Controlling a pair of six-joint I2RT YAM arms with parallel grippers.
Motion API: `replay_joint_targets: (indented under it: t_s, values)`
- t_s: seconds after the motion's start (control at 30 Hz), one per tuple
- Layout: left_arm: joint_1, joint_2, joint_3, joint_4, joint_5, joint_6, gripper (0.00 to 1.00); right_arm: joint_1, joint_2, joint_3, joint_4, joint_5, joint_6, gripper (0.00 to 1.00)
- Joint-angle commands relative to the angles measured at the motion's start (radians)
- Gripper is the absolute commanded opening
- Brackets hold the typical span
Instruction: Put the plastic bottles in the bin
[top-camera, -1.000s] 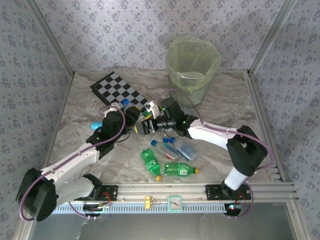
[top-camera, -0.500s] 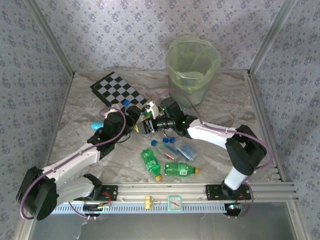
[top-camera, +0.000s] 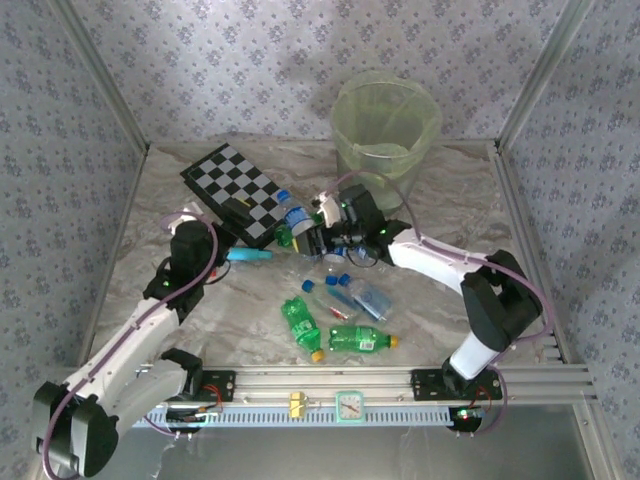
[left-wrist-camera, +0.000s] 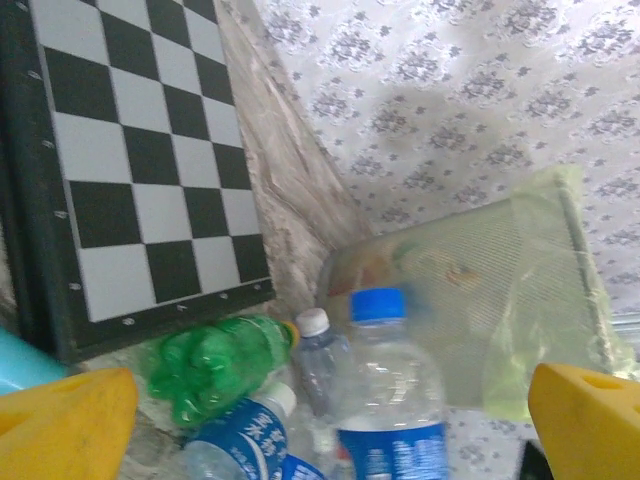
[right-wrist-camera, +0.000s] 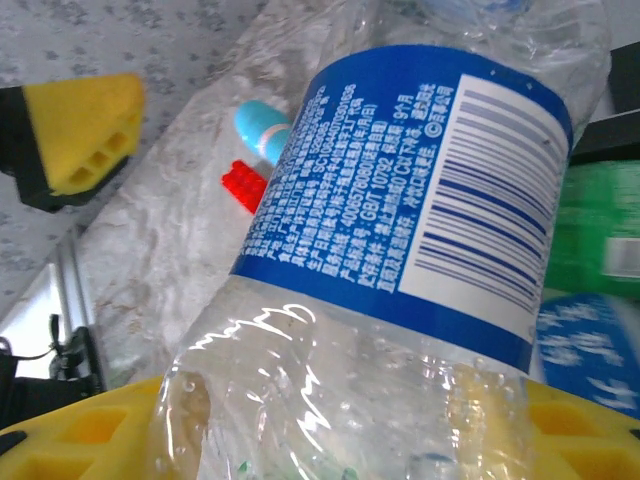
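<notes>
Plastic bottle (right-wrist-camera: 400, 220) pinched in the right pincer (top-camera: 312, 238).
Right arm stretches leftward over the tabletop (top-camera: 450, 200); left arm bent, left pincer (left-wrist-camera: 330, 415) spread wide, bin (left-wrist-camera: 480, 300) beyond it.

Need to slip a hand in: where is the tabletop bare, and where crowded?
Bare: the right side, between the bin, the right arm and the side rail; also near-left, between the left arm and the green bottles. Crowded: the middle, where the right gripper holds a clear bottle beside the checkered board, loose bottles nearby.
</notes>
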Motion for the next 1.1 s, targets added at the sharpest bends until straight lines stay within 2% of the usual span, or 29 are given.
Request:
replay_joint_targets:
  t_s: [0.0, 0.2, 0.33, 0.5, 0.67, 0.77, 1.07]
  values:
    - [0.009, -0.009, 0.052, -0.130, -0.006, 0.113, 1.00, -0.047, -0.101, 0.079, -0.136, 0.025, -0.109, 0.51]
    - [0.008, 0.018, -0.016, -0.113, 0.033, 0.084, 1.00, -0.133, -0.177, 0.272, -0.370, 0.086, -0.299, 0.51]
    - [0.007, 0.054, -0.057, -0.090, 0.079, 0.070, 1.00, -0.214, -0.217, 0.360, -0.386, 0.075, -0.323, 0.51]
    - [0.000, 0.105, -0.059, -0.090, 0.118, 0.092, 1.00, -0.272, -0.192, 0.492, -0.426, 0.176, -0.355, 0.51]
    - [-0.026, 0.151, -0.011, -0.122, 0.122, 0.151, 1.00, -0.311, -0.075, 0.655, -0.542, 0.382, -0.318, 0.50]
    - [-0.050, 0.185, 0.031, -0.153, 0.122, 0.196, 1.00, -0.326, 0.015, 0.769, -0.651, 0.462, -0.319, 0.50]
    - [-0.146, 0.308, 0.170, -0.260, 0.121, 0.324, 1.00, -0.384, 0.279, 1.066, -0.905, 0.512, -0.288, 0.50]
